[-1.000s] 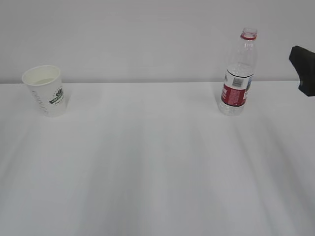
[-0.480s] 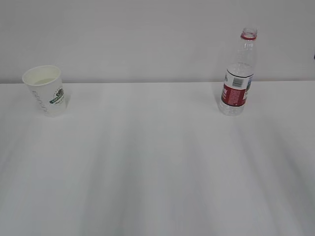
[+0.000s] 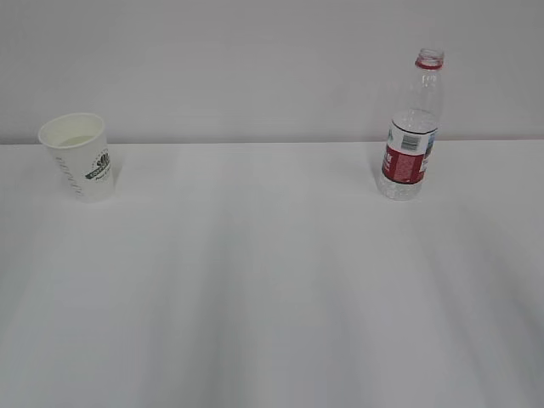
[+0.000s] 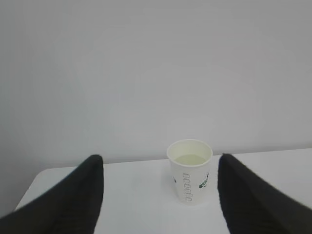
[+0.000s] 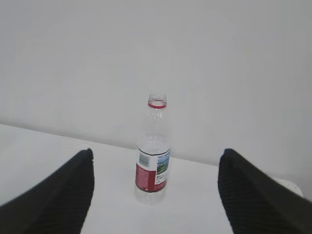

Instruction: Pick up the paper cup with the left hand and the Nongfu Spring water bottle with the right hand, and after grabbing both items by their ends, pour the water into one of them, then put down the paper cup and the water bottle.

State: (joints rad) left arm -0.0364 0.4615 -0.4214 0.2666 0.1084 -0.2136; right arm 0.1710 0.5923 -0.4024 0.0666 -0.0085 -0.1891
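Exterior view: one paper cup (image 3: 79,155), one water bottle (image 3: 411,127), upright, well apart. Left pincer (image 4: 161,195), right pincer (image 5: 156,192): both wide, empty.

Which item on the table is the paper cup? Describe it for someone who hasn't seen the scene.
On the white table, look to the far left near the back edge against the wall. The paper cup stands there upright: short, white, tapered, open-topped, with a dark green logo. The only other item, the bottle at far right, is tall, clear and red-labelled.
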